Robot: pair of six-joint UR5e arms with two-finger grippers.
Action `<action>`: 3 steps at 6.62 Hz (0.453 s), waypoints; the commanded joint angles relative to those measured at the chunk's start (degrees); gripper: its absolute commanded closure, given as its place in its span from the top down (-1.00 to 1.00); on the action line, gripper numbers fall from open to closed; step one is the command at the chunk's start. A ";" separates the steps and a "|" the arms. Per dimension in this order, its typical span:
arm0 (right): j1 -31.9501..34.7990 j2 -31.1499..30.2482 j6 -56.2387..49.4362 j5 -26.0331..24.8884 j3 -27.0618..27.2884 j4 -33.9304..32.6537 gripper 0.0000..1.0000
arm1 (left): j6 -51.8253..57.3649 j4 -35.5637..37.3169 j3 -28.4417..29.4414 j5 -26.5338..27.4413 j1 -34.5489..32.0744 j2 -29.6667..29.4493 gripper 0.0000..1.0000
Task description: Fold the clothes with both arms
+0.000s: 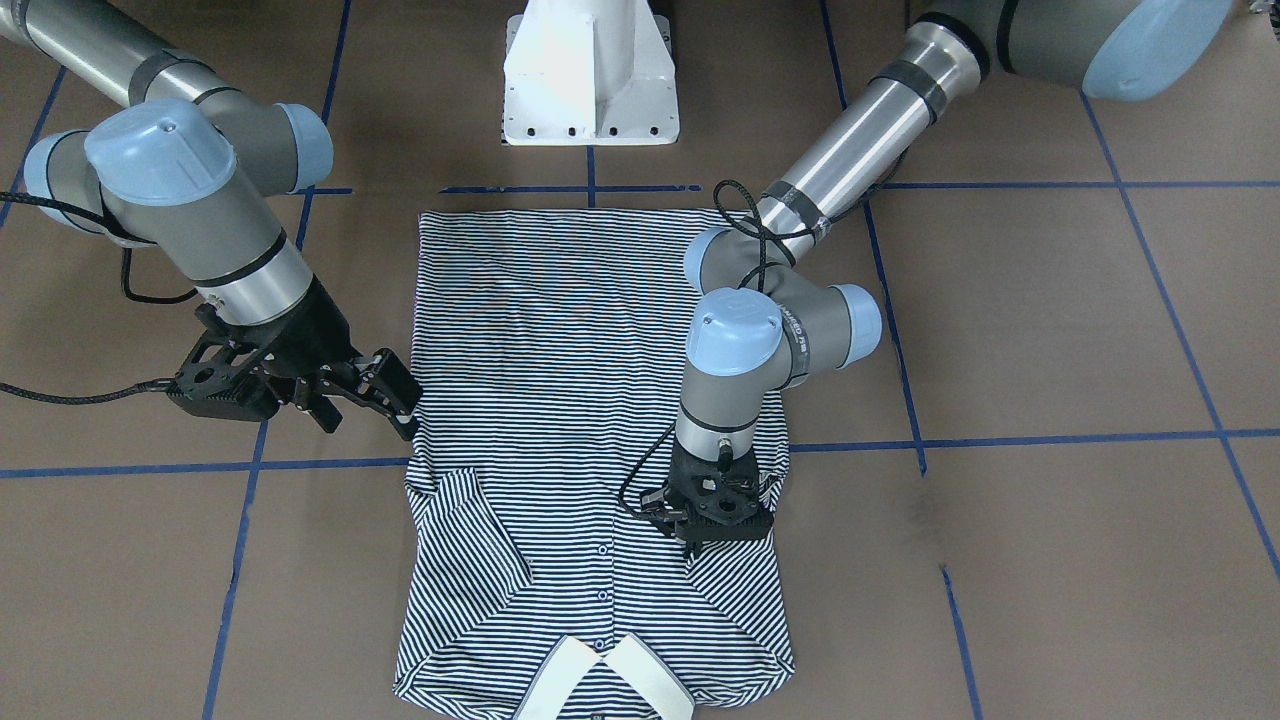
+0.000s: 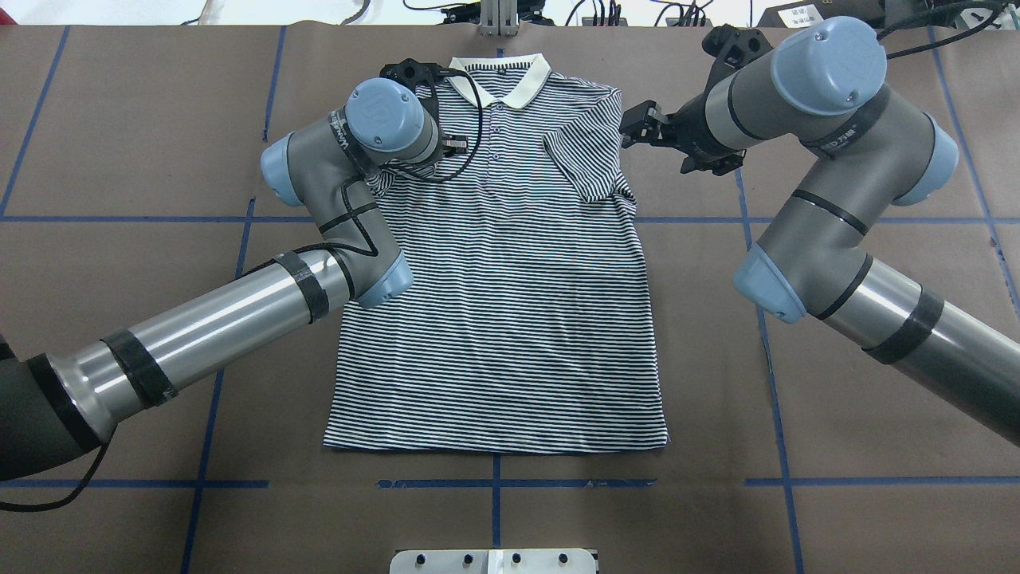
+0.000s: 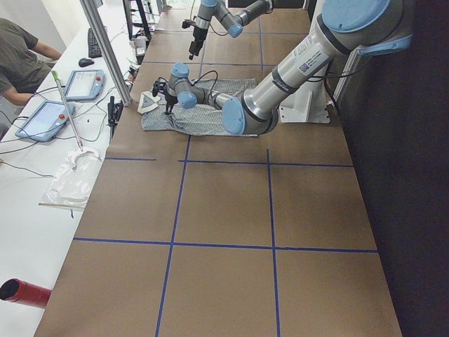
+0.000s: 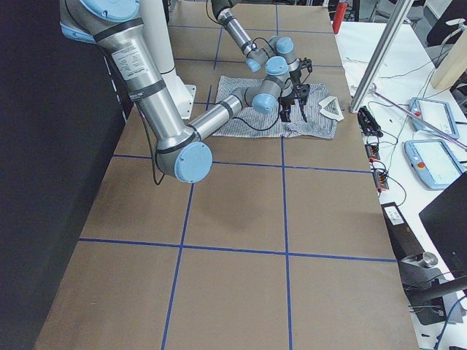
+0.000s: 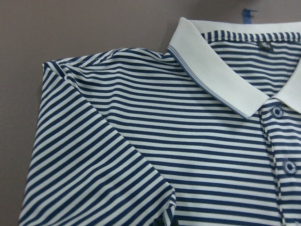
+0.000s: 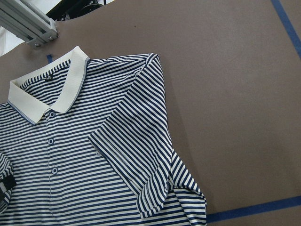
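Note:
The striped polo shirt point(image 2: 502, 319) lies flat and face up on the brown table, with its white collar point(image 2: 498, 76) at the far edge. Both sleeves are folded in over the chest; the one on my right point(image 2: 590, 155) shows plainly and also shows in the right wrist view point(image 6: 136, 150). My left gripper point(image 2: 453, 145) points down over the shirt's left chest by the placket point(image 1: 712, 540), empty, jaws almost shut. My right gripper point(image 2: 637, 127) is open and empty at the shirt's right edge near the sleeve point(image 1: 375, 405). The left wrist view shows the shoulder and folded sleeve point(image 5: 94, 179).
The white pedestal base point(image 1: 590, 75) stands at the table's near edge behind the hem. Blue tape lines point(image 2: 797, 219) cross the brown table cover. A metal post point(image 2: 498, 16) stands just past the collar. An operators' bench with tablets point(image 3: 70, 84) runs along the far side.

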 commanded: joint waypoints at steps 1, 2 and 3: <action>-0.03 0.23 0.37 0.03 0.49 -0.03 1.00 | 0.04 0.92 -7.52 -0.88 -1.34 1.41 0.09; -0.29 -0.20 1.24 0.03 2.41 -0.46 1.00 | 0.04 1.28 -17.68 -3.95 -1.27 8.39 0.12; -1.78 -1.77 9.26 0.38 9.04 -6.12 1.00 | 0.04 2.85 -28.05 -5.98 -1.44 14.81 0.13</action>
